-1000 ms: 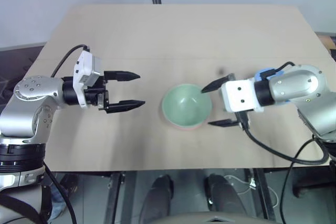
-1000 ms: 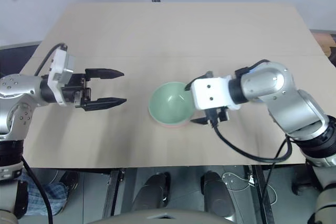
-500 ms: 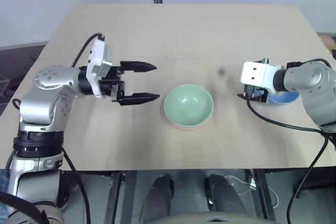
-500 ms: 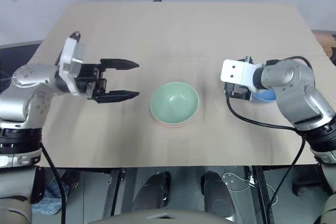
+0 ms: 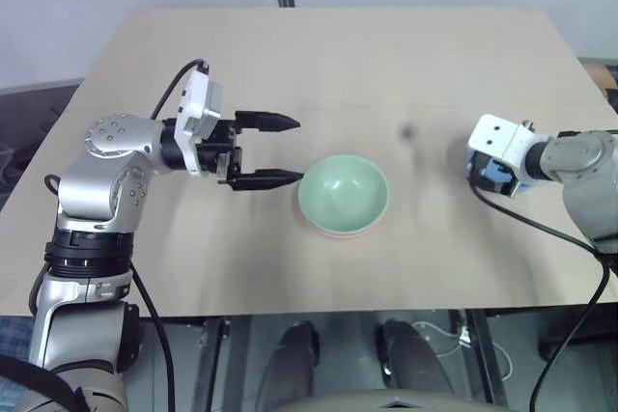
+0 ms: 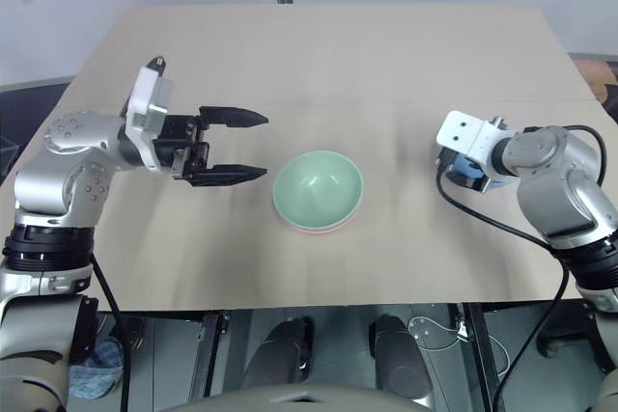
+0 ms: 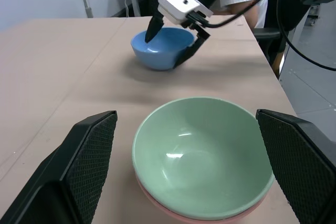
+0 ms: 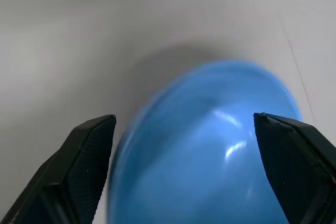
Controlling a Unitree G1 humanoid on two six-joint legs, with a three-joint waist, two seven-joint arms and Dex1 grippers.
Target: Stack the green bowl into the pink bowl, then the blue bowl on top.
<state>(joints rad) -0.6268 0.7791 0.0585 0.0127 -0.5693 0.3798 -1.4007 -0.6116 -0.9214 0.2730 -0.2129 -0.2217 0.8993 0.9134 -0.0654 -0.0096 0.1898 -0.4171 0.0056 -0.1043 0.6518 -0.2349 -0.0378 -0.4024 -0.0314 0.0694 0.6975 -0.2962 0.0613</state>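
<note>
The green bowl sits nested in the pink bowl at the table's middle; only the pink rim shows beneath it. My left gripper hovers open just left of this stack, its fingers pointing at it and nothing between them. The blue bowl stands upright at the right of the table. My right gripper is over it, open, with one finger over the bowl's hollow and the other outside its wall. The right wrist view has the blue bowl between the two fingers. From the head views the wrist hides most of it.
The tan table has bare room at the back and front. Its right edge lies close beyond the blue bowl. A small dark spot marks the left eye's lens. A person in white sits past the right end.
My right gripper left the green bowl's side and swung right onto the blue bowl, tipping downward. The left gripper moved right, closer to the stacked bowls. Both stayed open.
</note>
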